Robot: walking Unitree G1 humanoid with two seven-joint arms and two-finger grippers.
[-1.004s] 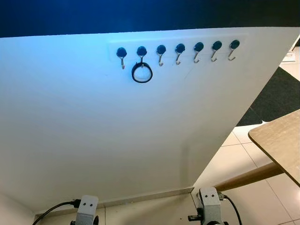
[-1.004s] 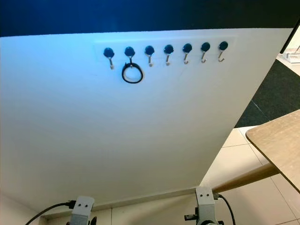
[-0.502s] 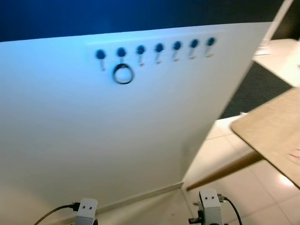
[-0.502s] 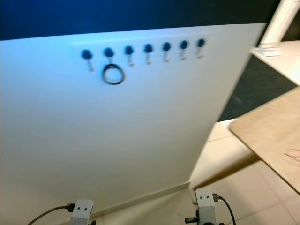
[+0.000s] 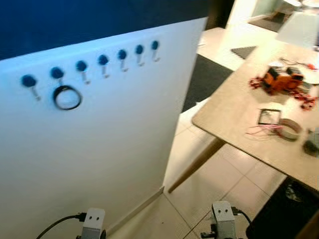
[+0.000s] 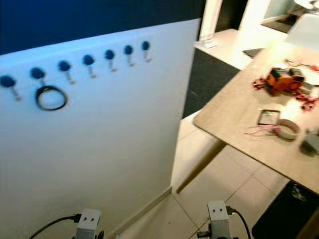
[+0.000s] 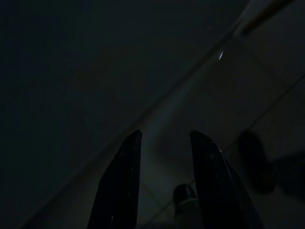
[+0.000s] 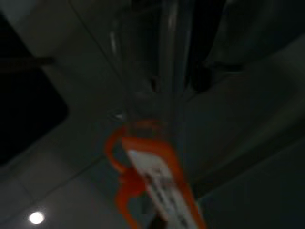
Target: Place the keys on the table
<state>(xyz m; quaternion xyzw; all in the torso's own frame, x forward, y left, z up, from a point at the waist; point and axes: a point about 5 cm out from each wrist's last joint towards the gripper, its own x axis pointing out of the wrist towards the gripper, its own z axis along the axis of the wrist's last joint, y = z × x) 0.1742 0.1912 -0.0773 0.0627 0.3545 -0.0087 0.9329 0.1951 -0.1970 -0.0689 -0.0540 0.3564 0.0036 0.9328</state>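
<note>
1. the two silver wrists are seen at the bottom edge of the head views, hanging low over the tiled floor [image 5: 199, 199].
2. in the dark left wrist view the left gripper [image 7: 164, 143] is seen empty, its black fingers [image 7: 125, 181] held a narrow gap apart above the floor tiles.
3. in the blurred right wrist view the right gripper [image 8: 152, 119] is seen closed on the keys [image 8: 147, 176], an orange tag with a white label hanging between the fingers above the floor; the keys are thus held low, not on the table.
4. a white wall panel [image 5: 99, 149] is seen on the robot's left, with a row of blue-knobbed hooks [image 5: 103, 60] along its upper part.
5. a black ring [image 5: 67, 97] is seen hanging from the second hook from the left.
6. a wooden table [image 5: 229, 119] on a slanted leg is seen ahead to the right, well apart from both grippers.
7. on the table a roll of tape [image 5: 289, 128], a small dark frame [image 5: 269, 116] and an orange toy vehicle [image 5: 282, 79] are noted.
8. a dark mat [image 5: 207, 77] is seen on the floor beyond the panel.
</note>
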